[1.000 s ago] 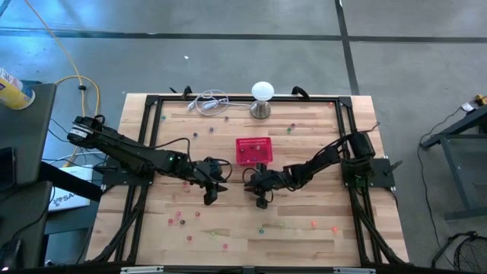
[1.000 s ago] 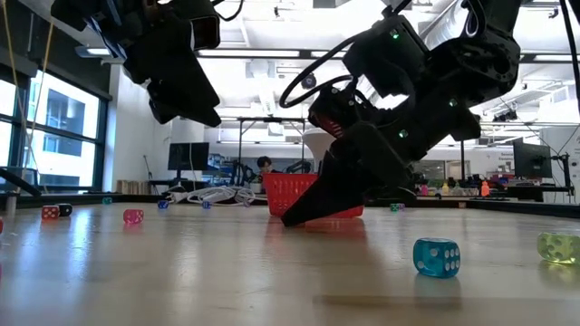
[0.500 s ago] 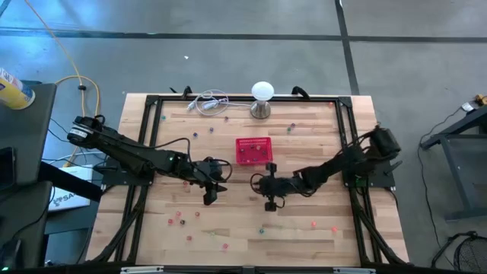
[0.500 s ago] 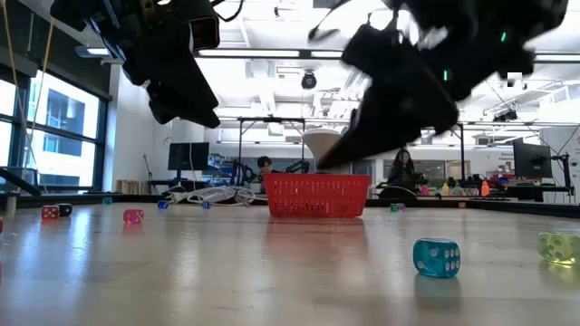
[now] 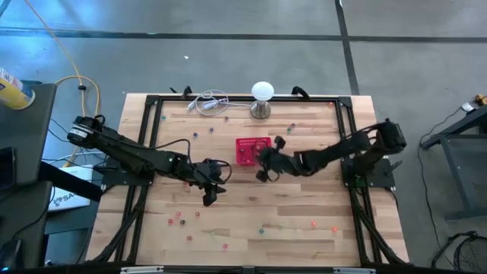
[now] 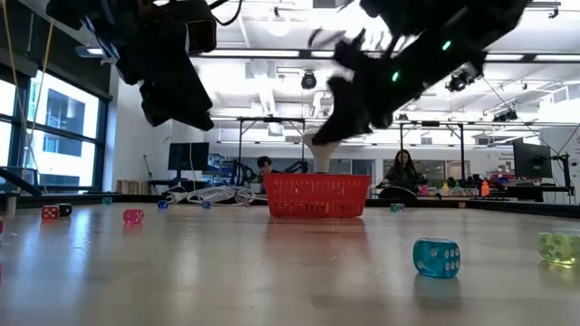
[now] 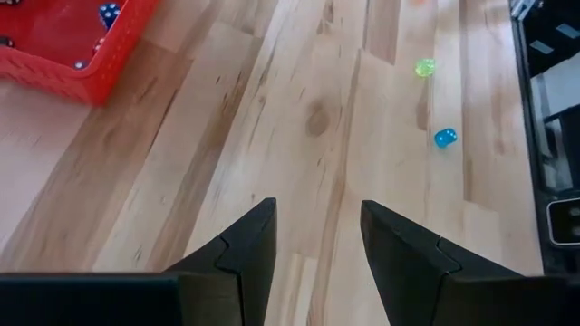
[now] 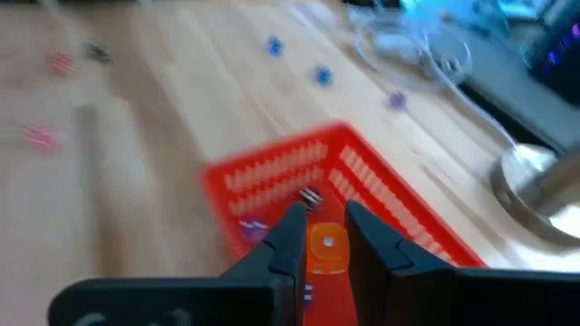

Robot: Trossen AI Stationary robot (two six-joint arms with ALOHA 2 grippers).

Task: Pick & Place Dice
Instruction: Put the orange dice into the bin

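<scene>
Item: right gripper [image 8: 326,237], over the near edge of the red mesh basket [image 5: 253,150], clenched on one orange die [image 8: 327,248]. Jaws stood narrow, just the die's width apart, with the die pinched between the fingertips above the basket's interior.

Item: left gripper [image 7: 317,231], hanging over bare table [image 5: 304,205] left of the basket. Fingers parted, holding nothing, touching nothing.

Item: dice, remainder. A few already lay inside the basket [image 7: 107,13]. A blue die [image 6: 436,256] and a yellow-green die [image 6: 559,247] sat near each other on the front of the table; pink and red ones [image 5: 176,218] were scattered front-left; others lay near the cable [image 5: 207,103] and white lamp [image 5: 262,97] at the back.

Risk, judged: the gripper sat close to the basket's rim rather than its centre. A release here could send the die onto the rim and out onto the table. A descending finger could also catch the light mesh wall and shove or tip the basket. The small grip surface on the die might let it twist out early.
</scene>
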